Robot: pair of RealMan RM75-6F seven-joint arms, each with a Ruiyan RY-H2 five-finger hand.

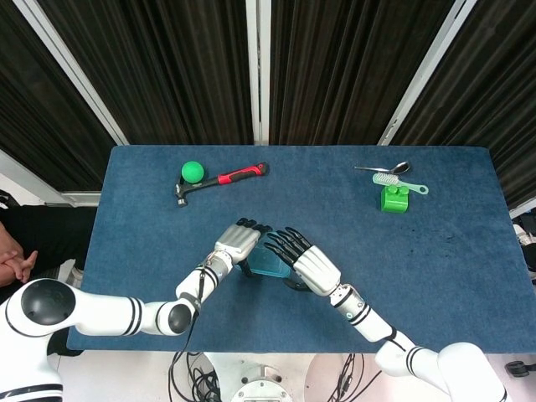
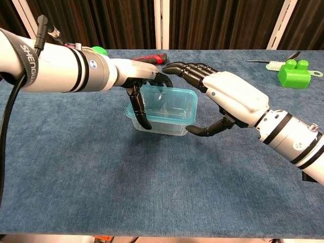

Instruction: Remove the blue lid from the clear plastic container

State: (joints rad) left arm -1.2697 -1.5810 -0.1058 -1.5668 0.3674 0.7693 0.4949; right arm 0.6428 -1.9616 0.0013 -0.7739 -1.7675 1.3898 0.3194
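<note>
While the clear plastic rectangular container (image 2: 163,114) sits near the middle of the blue-covered desk (image 2: 101,192), toward its front edge, the blue lid (image 2: 169,104) looks seated on the rim; not lifted.

Left hand (image 2: 139,83) is at the container's left end; dark fingers (image 2: 139,109) curl down the left wall, thumb side across the top corner; reads as a bracing grip on the body, though true contact on the far side is hidden.

Right hand (image 2: 230,96) is spread wide and holds nothing; upper fingers (image 2: 185,70) reach over the far right corner of the lid, thumb (image 2: 205,130) hooks low along the near right wall; looks just beside or barely touching, can't tell which.

In the head view the white backs of both hands (image 1: 239,243) (image 1: 311,266) lie beside the container (image 1: 266,263), so much of the teal shows between them.

Key relation: the box's long axis runs roughly left-right between the two hands; lid lies directly left of the right palm, inside its open span; right hand is the free one, so it's the likely puller while left anchors. My read: next move needs the right fingers to catch the lid's edge, not the body wall; risk is squeezing the whole box instead.

Green block (image 2: 296,73), hammer (image 1: 219,179), green ball (image 1: 193,171) well apart, at the far side.
</note>
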